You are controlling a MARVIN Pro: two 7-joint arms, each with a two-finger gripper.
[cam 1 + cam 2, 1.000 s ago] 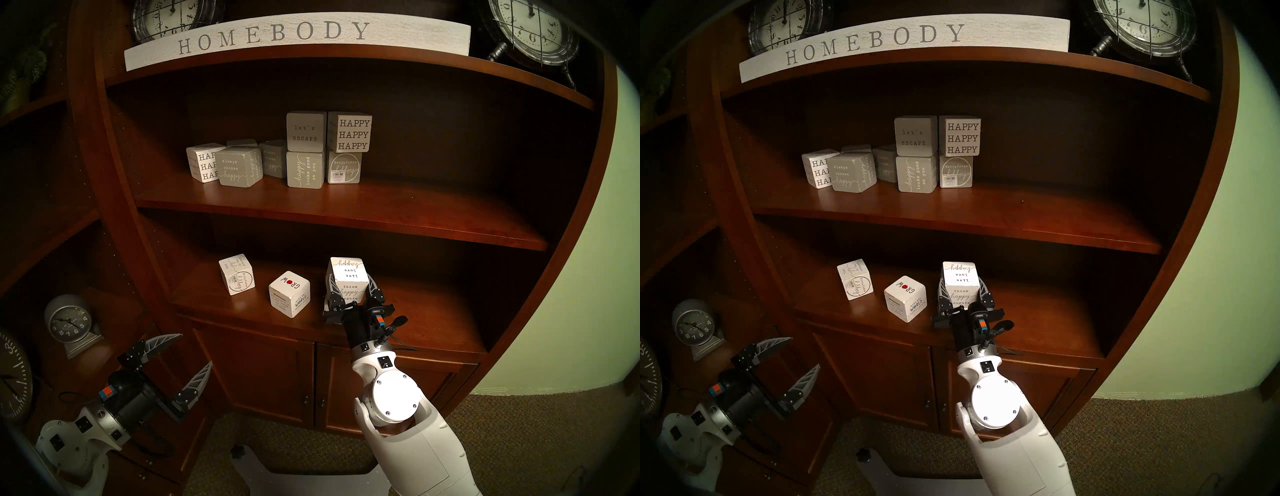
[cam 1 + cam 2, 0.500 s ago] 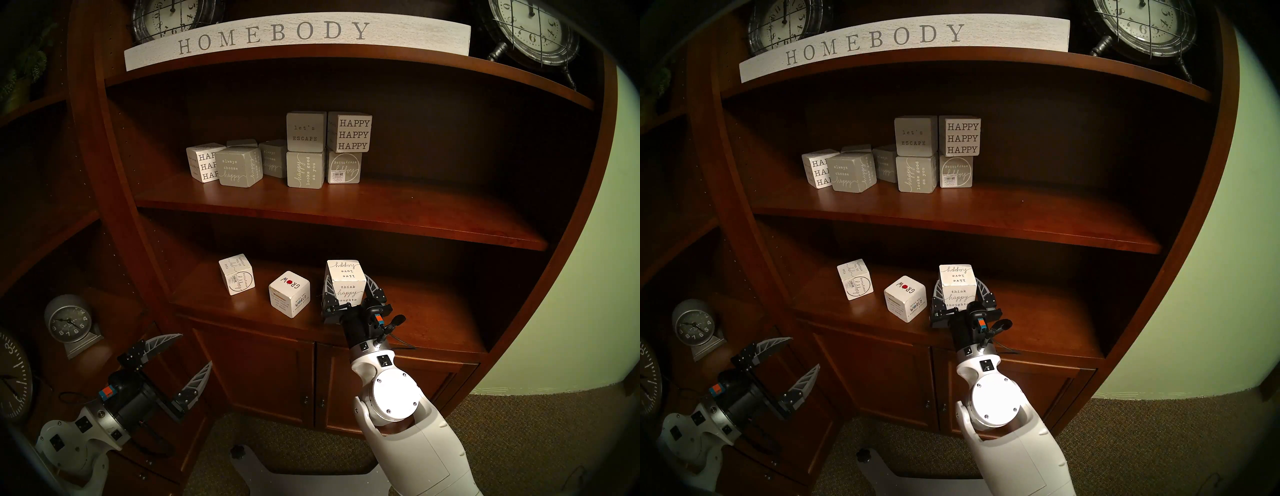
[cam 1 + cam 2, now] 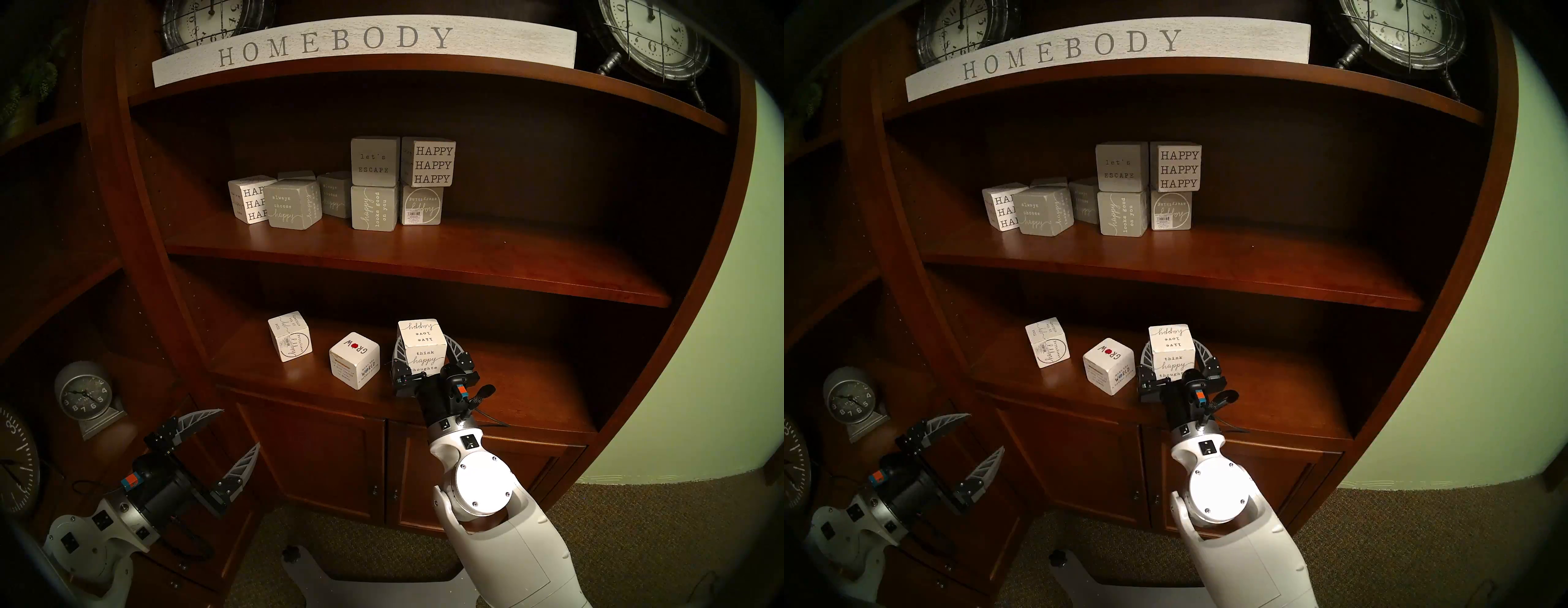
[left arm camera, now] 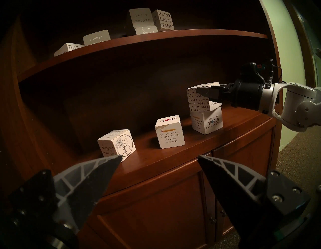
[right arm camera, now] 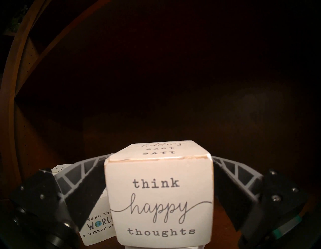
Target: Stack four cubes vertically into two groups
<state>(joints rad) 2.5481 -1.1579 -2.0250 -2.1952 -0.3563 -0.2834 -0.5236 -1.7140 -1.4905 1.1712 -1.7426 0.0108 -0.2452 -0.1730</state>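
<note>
On the upper shelf (image 3: 415, 265) stand grey and white lettered blocks (image 3: 375, 161), clear of the work. On the lower shelf (image 4: 156, 156) the "think happy thoughts" cube (image 5: 159, 200) sits askew atop a "make the WORLD" cube (image 4: 212, 121). The GROW cube (image 3: 354, 365) and the barcode cube (image 3: 290, 342) stand apart to its left. The right claw (image 5: 159, 173) reaches in level, jaws parted and flanking the top cube. The left claw (image 3: 239, 437) hangs wide open and empty beside the cabinet.

In the head views the lower cube of the stack is hidden behind the right gripper (image 3: 425, 344) and the "think happy thoughts" cube (image 3: 424, 348), whose bottom edge, perhaps tilted, stays unreadable.
</note>
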